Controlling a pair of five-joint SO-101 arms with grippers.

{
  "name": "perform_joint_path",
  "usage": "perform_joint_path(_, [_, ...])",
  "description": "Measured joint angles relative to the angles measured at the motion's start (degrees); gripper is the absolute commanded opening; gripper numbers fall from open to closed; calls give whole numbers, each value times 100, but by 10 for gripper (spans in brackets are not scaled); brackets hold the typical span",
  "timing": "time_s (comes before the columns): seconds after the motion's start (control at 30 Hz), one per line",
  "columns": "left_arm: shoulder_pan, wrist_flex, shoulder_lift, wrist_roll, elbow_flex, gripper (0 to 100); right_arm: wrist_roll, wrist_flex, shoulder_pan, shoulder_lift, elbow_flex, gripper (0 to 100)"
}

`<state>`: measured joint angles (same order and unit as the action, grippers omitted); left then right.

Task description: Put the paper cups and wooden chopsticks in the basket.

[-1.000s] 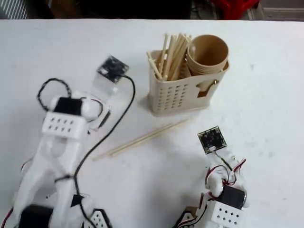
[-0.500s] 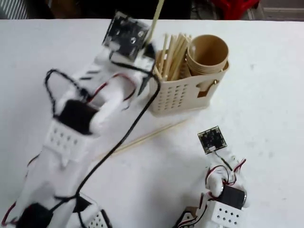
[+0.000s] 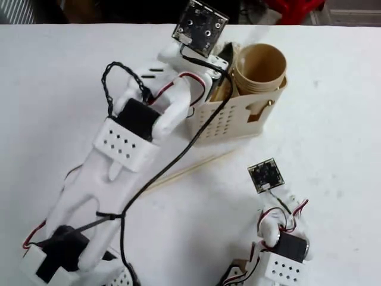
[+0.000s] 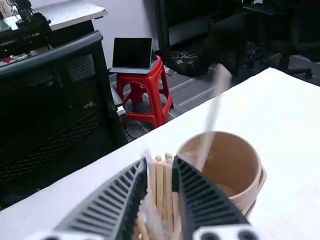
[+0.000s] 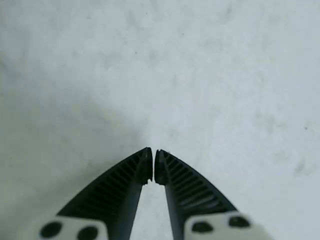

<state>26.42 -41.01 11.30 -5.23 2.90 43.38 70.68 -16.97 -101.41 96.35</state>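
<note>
Left fingers (image 4: pixel 192 192) narrowly parted, empty, over basket (image 3: pixel 229 119) | right fingers (image 5: pixel 127 180) closed, empty | risk: tilted chopstick (image 4: pixel 212 115) beyond left tips could topple out, being top-heavy.

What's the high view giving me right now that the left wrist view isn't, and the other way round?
High view, not the wrist: two loose chopsticks lying on the table in front of the basket. Left wrist, not the high view: a blurred chopstick tilted above the paper cups, and the open left gripper right over the bundled chopsticks. Both: the paper cups, stacked at one end of the basket.
</note>
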Motion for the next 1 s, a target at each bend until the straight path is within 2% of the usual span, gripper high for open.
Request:
perform_joint_path(0.17, [0,-18,0,0,0,94,0,0,0,0,0,32])
perform_joint_path(0.33, [0,-545,0,0,0,94,0,0,0,0,0,32])
perform_joint_path(0.43, [0,-554,-35,0,0,95,0,0,0,0,0,32])
perform_joint_path(0.57, [79,-97,-44,-475,0,98,0,0,0,0,0,32])
perform_joint_path(0.7, [510,352,-132,-1002,9,98,0,0,0,0,0,32])
perform_joint_path(0.87, [738,369,-826,-1222,571,98,0,0,0,0,0,32])
perform_joint_path(1.0, [730,-53,-1697,-1257,1538,98,0,0,0,0,0,32])
